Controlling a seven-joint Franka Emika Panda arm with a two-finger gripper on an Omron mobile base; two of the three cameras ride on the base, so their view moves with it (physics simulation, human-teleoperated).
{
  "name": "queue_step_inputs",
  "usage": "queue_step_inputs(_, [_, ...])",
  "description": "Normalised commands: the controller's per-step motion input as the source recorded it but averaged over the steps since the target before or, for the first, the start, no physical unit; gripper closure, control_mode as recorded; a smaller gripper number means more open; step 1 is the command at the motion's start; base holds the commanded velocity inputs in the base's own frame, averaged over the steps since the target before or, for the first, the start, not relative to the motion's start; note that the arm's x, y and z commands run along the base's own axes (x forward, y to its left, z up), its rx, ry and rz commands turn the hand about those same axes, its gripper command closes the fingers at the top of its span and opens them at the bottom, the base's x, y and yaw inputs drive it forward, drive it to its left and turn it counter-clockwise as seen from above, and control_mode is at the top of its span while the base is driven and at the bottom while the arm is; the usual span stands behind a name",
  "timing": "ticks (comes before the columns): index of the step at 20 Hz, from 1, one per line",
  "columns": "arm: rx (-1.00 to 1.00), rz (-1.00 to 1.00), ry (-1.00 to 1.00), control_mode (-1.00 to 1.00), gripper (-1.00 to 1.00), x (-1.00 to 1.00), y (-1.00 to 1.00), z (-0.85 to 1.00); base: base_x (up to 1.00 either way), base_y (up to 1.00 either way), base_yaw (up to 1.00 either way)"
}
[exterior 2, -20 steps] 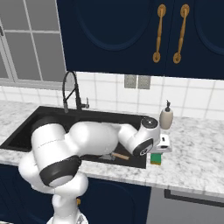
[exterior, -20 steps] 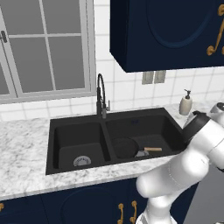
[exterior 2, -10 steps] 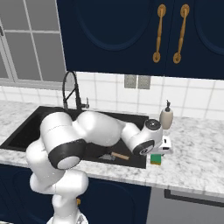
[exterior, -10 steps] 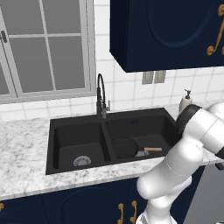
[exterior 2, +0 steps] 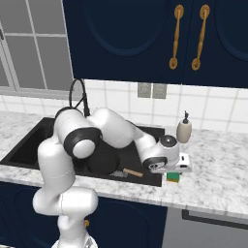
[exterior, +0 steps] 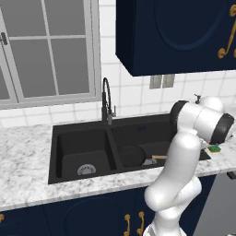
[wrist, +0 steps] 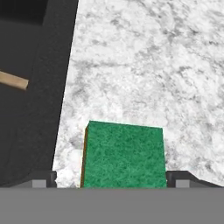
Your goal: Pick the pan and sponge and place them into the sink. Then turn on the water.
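The pan (exterior 2: 102, 163) already lies in the sink (exterior 2: 29, 140); the sponge (wrist: 124, 155) sits on the table (wrist: 144, 65) just off the sink's 3 o'clock rim; the end effector (wrist: 111, 181), fingers spread apart, straddles it; lower squarely, keep the block centred, then close.

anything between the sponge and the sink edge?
Bare marble only. In the hand view a narrow strip of counter separates the sponge from the sink rim; nothing lies on it.
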Motion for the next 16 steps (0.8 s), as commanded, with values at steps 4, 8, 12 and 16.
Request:
queue_step_inputs(4, [0.03,0.0,0.0,-1.0,-1.0,0.06,-0.4,-0.03,0.0,0.0,0.0])
queue_step_inputs(8, [0.04,0.0,0.01,-1.0,-1.0,0.0,-0.23,-0.21,0.0,0.0,0.0])
queue_step_inputs(12, [0.1,0.0,0.11,-1.0,1.0,0.0,-0.02,-0.34,0.0,0.0,0.0])
queue_step_inputs(16, [0.15,0.03,0.17,-1.0,1.0,-0.03,0.04,-0.22,0.0,0.0,0.0])
